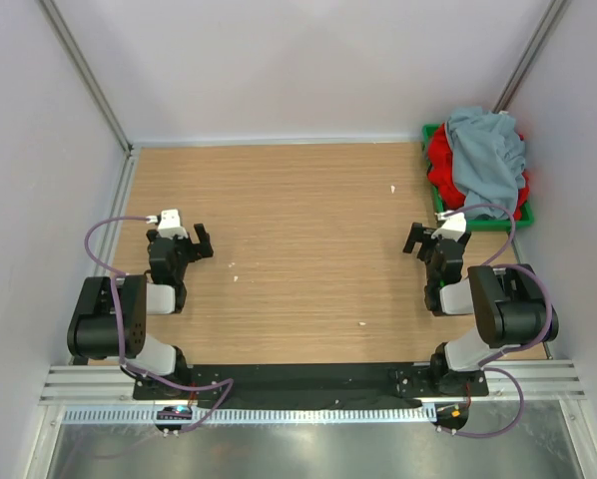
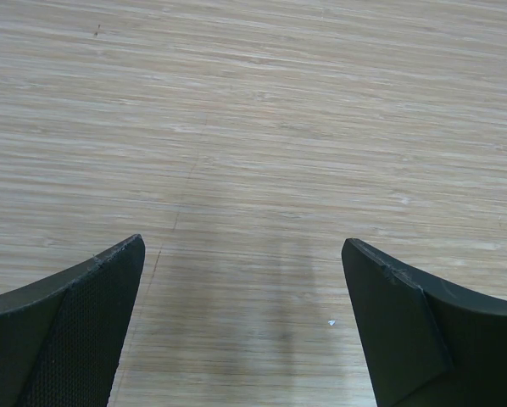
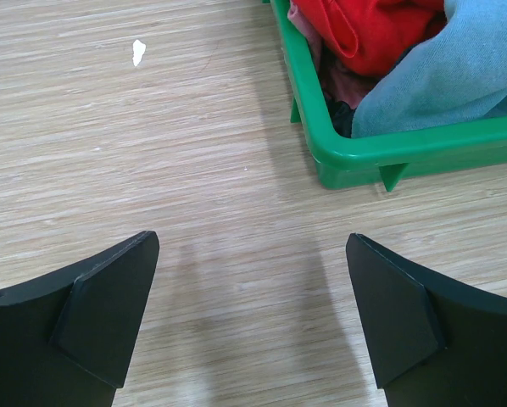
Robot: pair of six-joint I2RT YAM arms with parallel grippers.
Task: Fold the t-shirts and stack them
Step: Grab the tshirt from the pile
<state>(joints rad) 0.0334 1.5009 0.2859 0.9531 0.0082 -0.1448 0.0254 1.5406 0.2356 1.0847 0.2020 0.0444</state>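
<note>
The left arm's black two-finger gripper (image 1: 202, 241) stands wide open with nothing between its fingers, poised just above bare board; in its wrist view the dark fingers (image 2: 84, 322) frame only wood grain. The right arm's black two-finger gripper (image 1: 415, 239) is spread just as wide and holds nothing. Its wrist view shows its fingers (image 3: 92, 322) apart over the board, near the corner of a bright green plastic tray (image 3: 406, 153) but not touching it. Both shirts lie crumpled in that tray at the far right corner of the table: the bright red cloth t-shirt (image 1: 442, 165) underneath and the dusty grey-blue cloth t-shirt (image 1: 488, 150) heaped over it, spilling above the rim. The pale wood-grain tabletop (image 1: 308, 220) carries a few small white specks (image 3: 138, 52). Plain white walls (image 1: 308, 60) close in three sides, with slanted metal frame posts (image 1: 84, 70) in the far corners, and a ridged aluminium rail (image 1: 308, 384) runs along the near edge by the arm bases.
</note>
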